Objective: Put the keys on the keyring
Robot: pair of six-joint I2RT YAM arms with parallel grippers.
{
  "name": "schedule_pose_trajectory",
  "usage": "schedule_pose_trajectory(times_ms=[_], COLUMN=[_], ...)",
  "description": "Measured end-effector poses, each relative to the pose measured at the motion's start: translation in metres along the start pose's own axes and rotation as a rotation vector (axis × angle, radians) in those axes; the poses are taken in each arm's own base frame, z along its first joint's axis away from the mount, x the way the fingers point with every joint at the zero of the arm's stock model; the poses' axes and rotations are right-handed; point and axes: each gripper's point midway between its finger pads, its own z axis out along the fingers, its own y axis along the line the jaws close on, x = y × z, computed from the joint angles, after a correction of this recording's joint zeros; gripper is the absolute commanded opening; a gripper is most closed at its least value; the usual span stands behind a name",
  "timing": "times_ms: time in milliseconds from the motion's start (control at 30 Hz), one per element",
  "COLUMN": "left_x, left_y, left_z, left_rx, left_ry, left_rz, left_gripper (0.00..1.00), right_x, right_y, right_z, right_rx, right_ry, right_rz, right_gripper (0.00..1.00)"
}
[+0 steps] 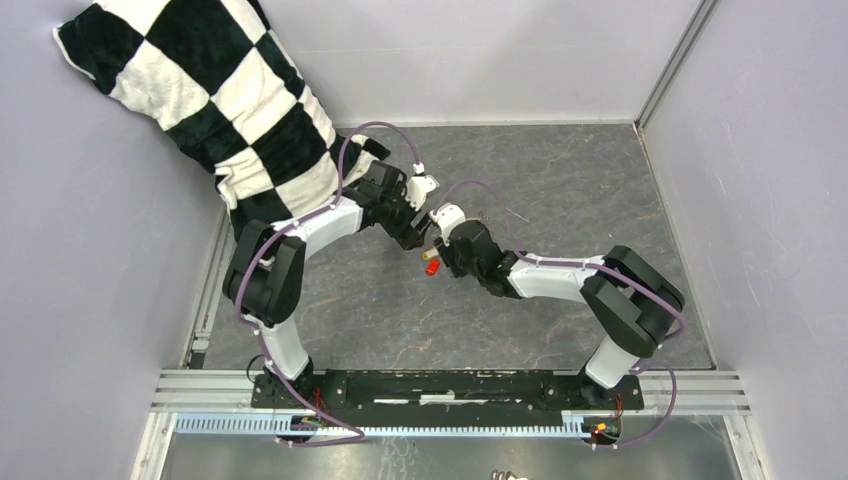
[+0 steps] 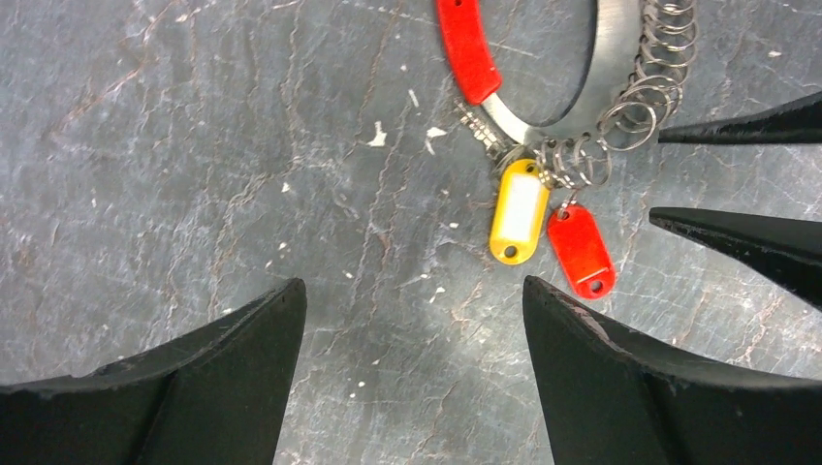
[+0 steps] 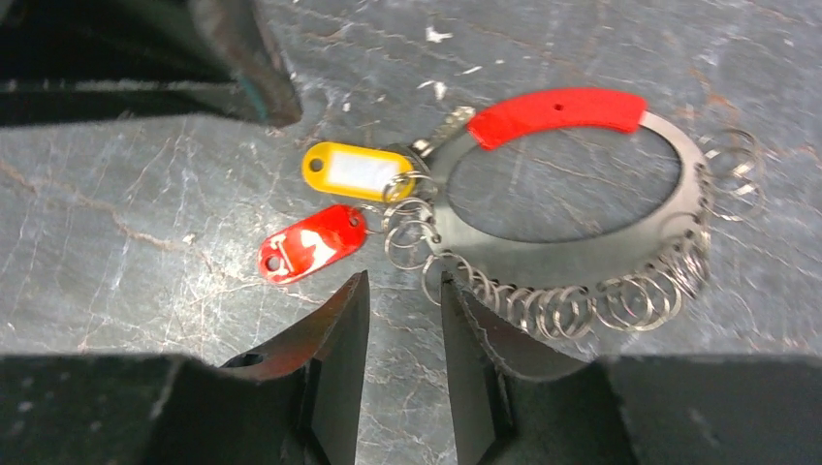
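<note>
Grey slate-look table (image 1: pixel 560 180), pale walls (image 1: pixel 480 50) round it, black-and-white checked cloth (image 1: pixel 230 100) heaped at the far left. Both arms reach in and meet approx mid-table.

Keyring (image 3: pixel 582 257) lies flat on the slate right under the two grippers: a grey metal band w/ a red sleeve (image 3: pixel 557 111) along one arc and lots of small split rings (image 3: pixel 572 310) strung along the opposite arc. Yellow key tag (image 3: pixel 354 171) and red key tag (image 3: pixel 312 244) lie side by side just off the band, each hooked to the ring cluster. A small silvery blade (image 3: pixel 446 126) sits by the end of the sleeve, next to the yellow tag.

Left gripper (image 2: pixel 412 358) is spread wide, bare slate between its fingers, both tags just beyond its tips. Right gripper (image 3: pixel 402 358) has its fingers only narrowly apart w/ nothing pinched, tips just beside the split rings and the red tag. In the left wrist view its fingertips (image 2: pixel 746 126) point at the ring cluster from the right.
</note>
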Motion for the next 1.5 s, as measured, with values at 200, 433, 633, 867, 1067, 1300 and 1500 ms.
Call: schedule_pose_trajectory(times_ms=[200,433,633,867,1067,1300,1500], left_x=[0.005,0.004,0.004,0.004,0.006,0.002,0.002], left_y=[0.016,0.027,0.026,0.024,0.025,0.026,0.023], left_z=[-0.008,-0.015,-0.019,-0.024,-0.026,-0.037,-0.045], left_rx=[-0.025,-0.051,-0.05,-0.05,-0.055,-0.074,-0.08], left_ry=[0.013,0.003,0.009,0.017,0.023,0.018,0.013], left_rz=[-0.036,-0.05,-0.054,-0.057,-0.06,-0.056,-0.054], left_gripper=[0.88,0.88,0.88,0.87,0.87,0.87,0.87], right_x=[0.012,0.015,0.023,0.014,0.011,0.011,0.014], right_y=[0.011,0.014,0.011,0.005,0.006,0.006,0.003], right_z=[0.007,0.013,0.021,0.027,0.03,0.035,0.034], right_rx=[-0.075,-0.096,-0.083,-0.047,-0.046,-0.044,-0.026], right_ry=[0.051,0.068,0.092,0.075,0.067,0.067,0.083], right_rz=[-0.094,-0.141,-0.18,-0.209,-0.215,-0.215,-0.216], right_gripper=[0.4,0.38,0.28,0.19,0.14,0.06,0.29])
